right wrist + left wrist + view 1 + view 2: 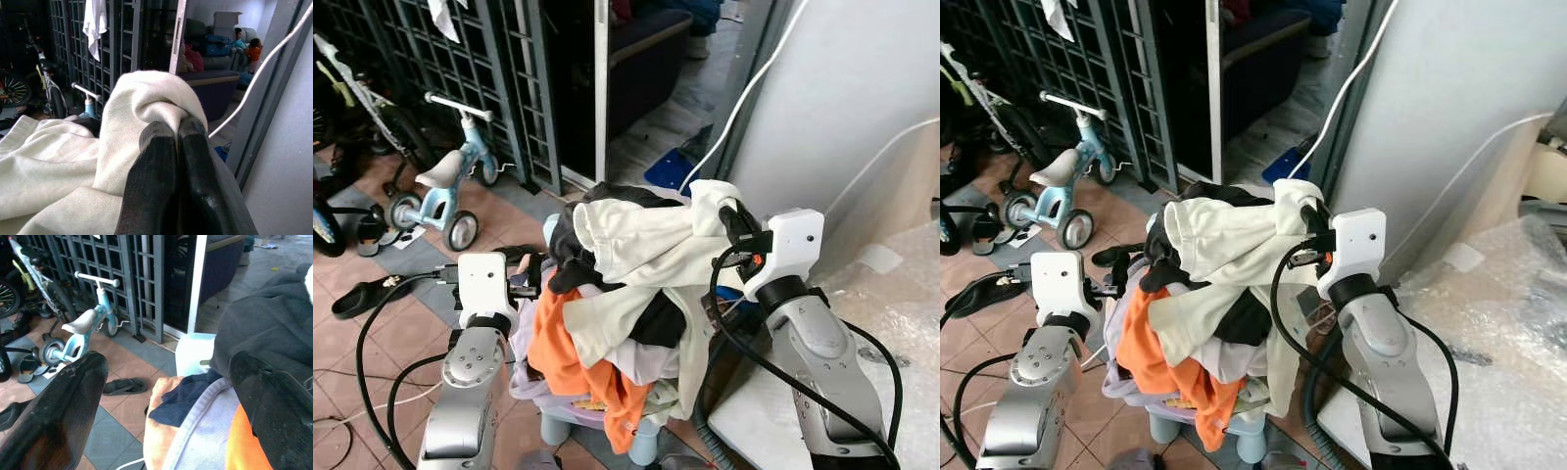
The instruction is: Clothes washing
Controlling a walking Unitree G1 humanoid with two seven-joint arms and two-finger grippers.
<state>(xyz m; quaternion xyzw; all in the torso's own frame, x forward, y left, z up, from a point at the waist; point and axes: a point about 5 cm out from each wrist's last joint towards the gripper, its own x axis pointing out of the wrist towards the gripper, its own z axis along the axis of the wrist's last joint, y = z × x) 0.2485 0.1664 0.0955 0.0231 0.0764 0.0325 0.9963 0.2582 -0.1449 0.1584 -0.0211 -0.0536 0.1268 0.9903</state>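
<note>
A heap of clothes fills a pale laundry basket (558, 423) in front of me: an orange garment (564, 345), dark pieces (570, 247) and a cream white garment (636, 245) draped over the top. My right gripper (176, 134) is shut on a bunched fold of that cream garment (146, 103), holding it at the heap's upper right. My left gripper (536, 277) stands open at the heap's left side, its fingers (63, 406) apart beside a lavender towel edge (205, 421) and the orange cloth, holding nothing.
A white wall (862, 108) rises on the right with a white cable (744, 98) along it; bubble wrap (901, 313) lies lower right. A blue tricycle (450, 186), slippers (367, 294) and a dark metal gate (460, 59) stand to the left. People sit on a far sofa (247, 46).
</note>
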